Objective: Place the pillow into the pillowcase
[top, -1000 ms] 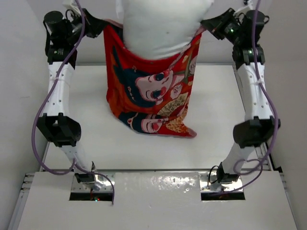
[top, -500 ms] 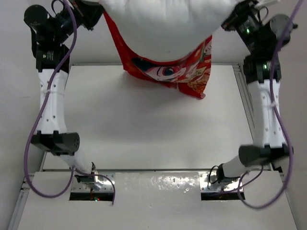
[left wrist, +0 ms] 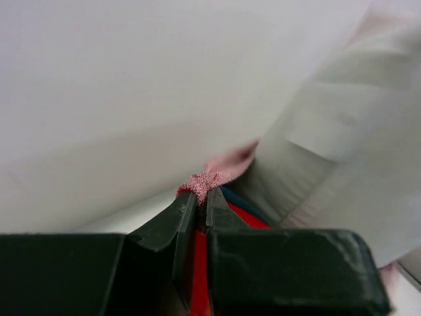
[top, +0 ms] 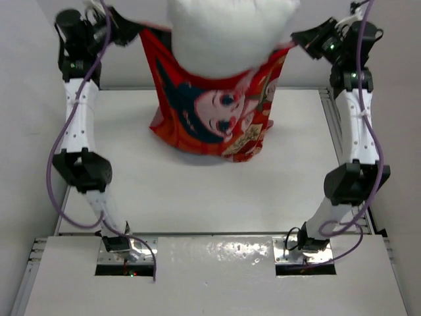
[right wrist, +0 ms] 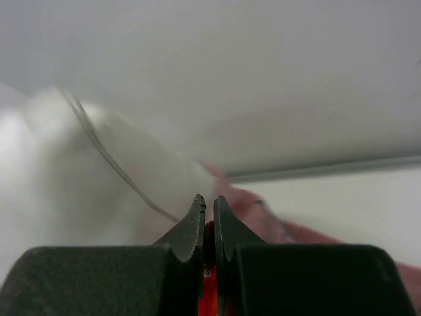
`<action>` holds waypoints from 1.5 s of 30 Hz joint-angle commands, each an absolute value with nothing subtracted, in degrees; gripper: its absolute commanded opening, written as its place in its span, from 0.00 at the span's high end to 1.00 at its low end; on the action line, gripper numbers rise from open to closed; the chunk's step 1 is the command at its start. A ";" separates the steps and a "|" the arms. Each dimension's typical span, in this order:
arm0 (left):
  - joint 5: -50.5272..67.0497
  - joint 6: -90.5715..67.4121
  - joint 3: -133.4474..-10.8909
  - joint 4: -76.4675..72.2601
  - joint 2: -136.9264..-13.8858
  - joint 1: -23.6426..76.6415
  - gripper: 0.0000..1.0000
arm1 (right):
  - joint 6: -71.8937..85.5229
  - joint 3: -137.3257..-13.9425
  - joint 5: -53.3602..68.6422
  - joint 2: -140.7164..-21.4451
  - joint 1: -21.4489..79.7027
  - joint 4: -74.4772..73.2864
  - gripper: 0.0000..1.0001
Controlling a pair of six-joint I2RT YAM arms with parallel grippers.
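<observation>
The red-orange pillowcase (top: 217,118), printed with cartoon children, hangs upright over the far half of the surface (top: 197,197), its mouth stretched open at the top. The plump white pillow (top: 230,33) sits partly inside, its upper part bulging out high above the surface.

Left end effector (left wrist: 197,199) and right end effector (right wrist: 208,203) high, far apart, both pinched closed.

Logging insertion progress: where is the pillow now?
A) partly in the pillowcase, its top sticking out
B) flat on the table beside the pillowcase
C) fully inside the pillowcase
A: the pillow bulges out above the opening of the pillowcase, whose upper corners are pinched by the left tool and the right tool.
</observation>
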State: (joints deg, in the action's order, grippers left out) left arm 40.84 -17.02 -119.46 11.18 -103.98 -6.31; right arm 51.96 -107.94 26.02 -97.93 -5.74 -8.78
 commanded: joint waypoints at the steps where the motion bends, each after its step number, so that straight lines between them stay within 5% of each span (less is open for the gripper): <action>1: 31.75 -25.37 -149.51 -6.04 -112.88 -17.82 1.00 | 52.48 -127.57 20.76 -99.14 -13.17 0.26 1.00; 3: 31.99 -31.34 -154.61 -14.02 -113.82 -21.70 1.00 | 53.95 -133.16 19.25 -98.01 -15.37 1.66 1.00; 4: 34.08 -31.12 -150.68 -13.71 -109.47 -21.45 1.00 | 54.83 -125.32 19.25 -96.08 -16.34 4.11 1.00; 8: 40.15 -21.04 -114.66 -11.88 -94.58 -10.84 1.00 | 52.66 -102.75 17.93 -88.58 -9.33 10.39 1.00; 10: 39.31 -19.08 -122.46 -7.84 -99.36 -10.11 1.00 | 53.77 -114.60 21.59 -93.92 -10.18 3.90 1.00; 13: 35.95 -22.84 -151.48 -7.90 -111.39 -14.67 1.00 | 57.66 -134.39 23.21 -101.42 -15.90 1.23 1.00; 15: 40.66 -22.24 -153.46 -6.69 -110.59 -13.99 1.00 | 56.17 -133.00 20.31 -98.73 -15.48 3.41 1.00; 19: 44.81 -17.67 -119.43 -14.84 -96.51 -4.77 1.00 | 46.44 -104.70 22.23 -91.06 -3.72 10.91 1.00; 22: 45.79 -13.11 -128.62 -1.62 -100.89 -1.86 1.00 | 35.89 -111.68 26.35 -98.68 4.73 -5.89 0.72; 23: 45.70 -11.27 -129.63 2.59 -101.59 -1.50 1.00 | 33.42 -114.15 28.63 -100.79 5.88 -8.50 0.54; 30: 45.79 -7.56 -129.46 3.95 -100.55 1.32 1.00 | 31.57 -109.86 31.90 -105.11 8.35 -2.81 0.01; 35: 44.74 -5.98 -129.64 5.36 -100.72 1.85 1.00 | 28.47 -110.23 36.89 -106.97 6.25 -11.43 0.01; 45: 42.10 -2.99 -130.78 6.33 -102.65 3.86 1.00 | 23.11 -80.90 53.96 -88.53 -5.44 -4.84 0.01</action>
State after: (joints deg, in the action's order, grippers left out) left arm 44.25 -4.99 -125.91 13.37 -103.55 3.05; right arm 26.37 -85.47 47.48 -95.09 -2.26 -9.15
